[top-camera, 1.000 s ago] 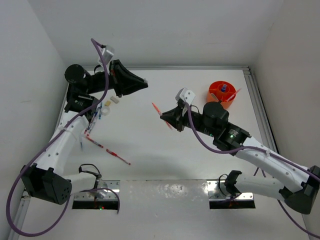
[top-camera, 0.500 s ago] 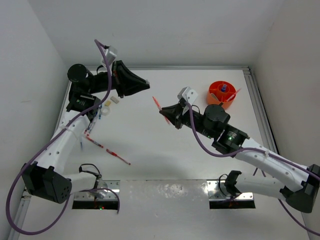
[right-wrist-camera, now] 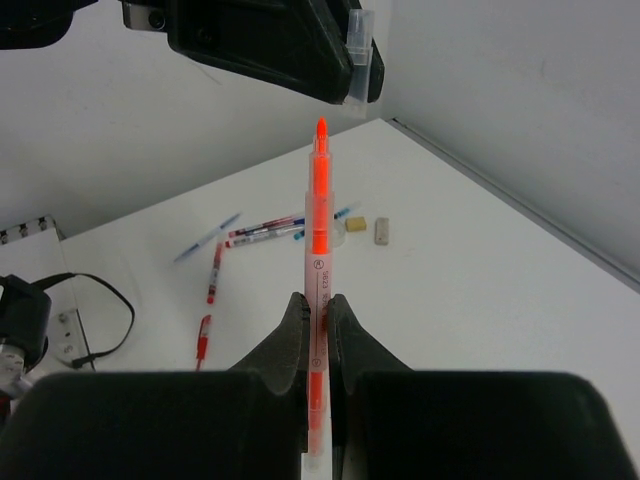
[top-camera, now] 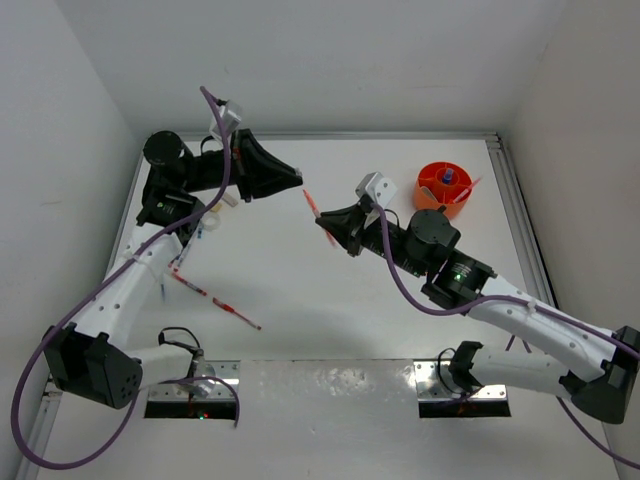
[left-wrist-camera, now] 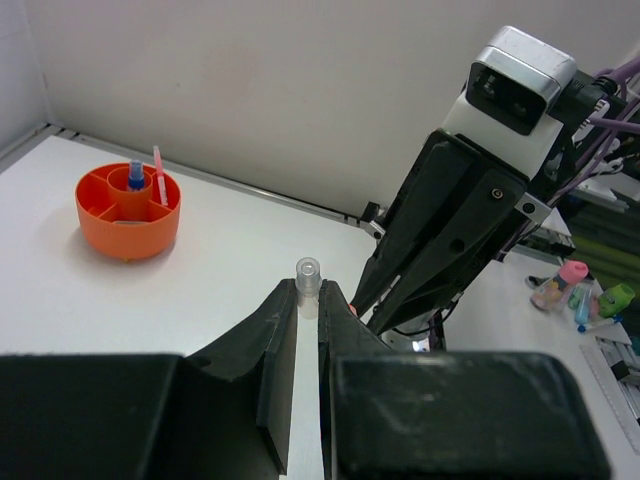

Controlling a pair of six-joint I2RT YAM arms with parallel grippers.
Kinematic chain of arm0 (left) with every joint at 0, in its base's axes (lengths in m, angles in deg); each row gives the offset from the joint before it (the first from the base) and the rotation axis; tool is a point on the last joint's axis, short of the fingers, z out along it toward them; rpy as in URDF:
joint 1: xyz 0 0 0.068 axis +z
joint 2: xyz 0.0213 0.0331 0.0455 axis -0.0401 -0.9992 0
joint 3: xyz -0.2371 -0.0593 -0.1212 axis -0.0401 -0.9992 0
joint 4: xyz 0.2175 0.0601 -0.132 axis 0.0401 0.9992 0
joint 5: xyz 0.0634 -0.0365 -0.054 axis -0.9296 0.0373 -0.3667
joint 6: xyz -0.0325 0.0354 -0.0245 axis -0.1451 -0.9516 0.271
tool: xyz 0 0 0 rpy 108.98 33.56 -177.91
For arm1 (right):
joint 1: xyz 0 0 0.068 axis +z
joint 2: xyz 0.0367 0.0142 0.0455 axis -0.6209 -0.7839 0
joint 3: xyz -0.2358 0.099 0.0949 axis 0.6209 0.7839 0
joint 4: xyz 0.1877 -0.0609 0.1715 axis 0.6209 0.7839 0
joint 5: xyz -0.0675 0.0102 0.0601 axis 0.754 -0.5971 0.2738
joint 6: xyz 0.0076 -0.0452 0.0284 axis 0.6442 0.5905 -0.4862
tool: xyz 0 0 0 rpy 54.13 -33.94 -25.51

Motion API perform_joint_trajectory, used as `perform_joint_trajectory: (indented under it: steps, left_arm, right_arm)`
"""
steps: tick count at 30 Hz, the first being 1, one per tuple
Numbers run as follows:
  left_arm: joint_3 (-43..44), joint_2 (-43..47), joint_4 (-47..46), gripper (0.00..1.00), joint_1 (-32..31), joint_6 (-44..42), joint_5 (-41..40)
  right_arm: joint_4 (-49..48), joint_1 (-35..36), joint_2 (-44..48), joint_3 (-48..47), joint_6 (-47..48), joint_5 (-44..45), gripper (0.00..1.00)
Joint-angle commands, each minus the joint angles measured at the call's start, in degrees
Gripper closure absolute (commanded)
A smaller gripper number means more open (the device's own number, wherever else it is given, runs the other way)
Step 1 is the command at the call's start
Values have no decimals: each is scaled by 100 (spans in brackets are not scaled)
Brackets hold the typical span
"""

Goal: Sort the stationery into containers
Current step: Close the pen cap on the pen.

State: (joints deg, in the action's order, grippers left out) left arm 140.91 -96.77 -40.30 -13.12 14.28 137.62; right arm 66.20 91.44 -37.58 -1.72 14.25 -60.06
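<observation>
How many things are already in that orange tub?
3: a blue-capped bottle in the middle compartment, a pink pen standing in an outer compartment beside it, and a small pale grey thing lying in another. The orange tub may hide more.

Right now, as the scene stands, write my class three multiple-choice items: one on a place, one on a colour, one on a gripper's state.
1. Where on the table does the orange tub stand?
A. near left corner
B. between the arm bases
C. far right corner

2. What colour is the pen in the right gripper?
A. orange-red
B. green
C. black

3. How is the left gripper?
A. wide open
B. shut on a clear cap
C. shut on nothing

Answers: C, the top view shows it by the far right edge; A, the right wrist view shows its orange-red barrel; B, the left wrist view shows it pinching the cap.
</observation>
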Motion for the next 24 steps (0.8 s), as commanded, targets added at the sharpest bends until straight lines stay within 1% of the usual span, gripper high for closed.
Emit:
perform_joint_trajectory:
  steps: [1,10,24]
  left_arm:
    - [4,193,-28,100,-66,-162,13]
    - [-13,254,-28,100,-84,-198,48]
    - [-48,272,-28,100,-119,-242,57]
  right_arm:
    - [-389,64,-15,-156,-71,34,100]
    - [-249,108,3,-121,-97,350,100]
    - [-213,117,-138,-270,26,324,100]
